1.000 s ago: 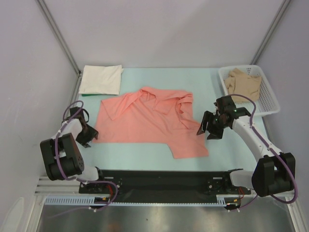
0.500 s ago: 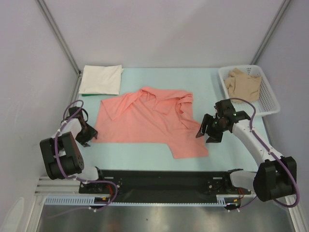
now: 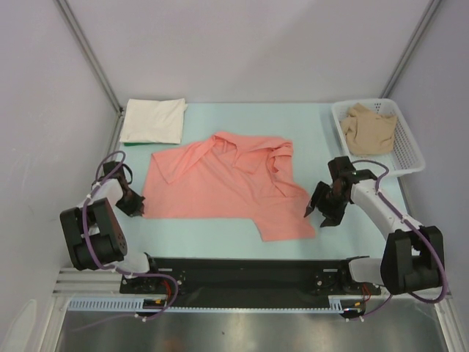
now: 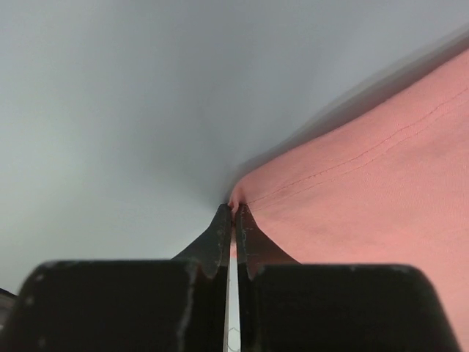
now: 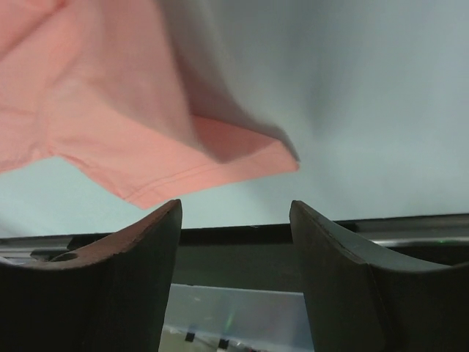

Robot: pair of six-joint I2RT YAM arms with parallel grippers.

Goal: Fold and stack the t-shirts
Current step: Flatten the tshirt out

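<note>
Pale green counter point(image 3: 242, 121) surface is enclosed by plain grey walls. A salmon-pink t-shirt point(image 3: 223, 187) is spread flat between the two tools, rumpled around its collar. The left tool point(image 3: 134, 203) is set low at the shirt's left hem corner. In its wrist view the jaws are seen pressed together, with the very corner of the pink cloth pinched at the fingertips point(image 4: 222, 220). The rest of the shirt is stretched away ahead and to the right of this tool.

The right tool point(image 3: 320, 213) is held just beside the shirt's right near corner, with its jaws spread wide and nothing gripped between them. In its wrist view the stitched hem corner of the shirt is seen ahead of the gap and to its left, apart from both fingers point(image 5: 132, 249).

A folded cream-white t-shirt point(image 3: 152, 121) is laid well beyond the left tool, at the far left corner of the counter. A tan-beige t-shirt point(image 3: 368, 128) is bunched inside a white mesh basket point(image 3: 412, 160), beyond the right tool at the far right.
</note>
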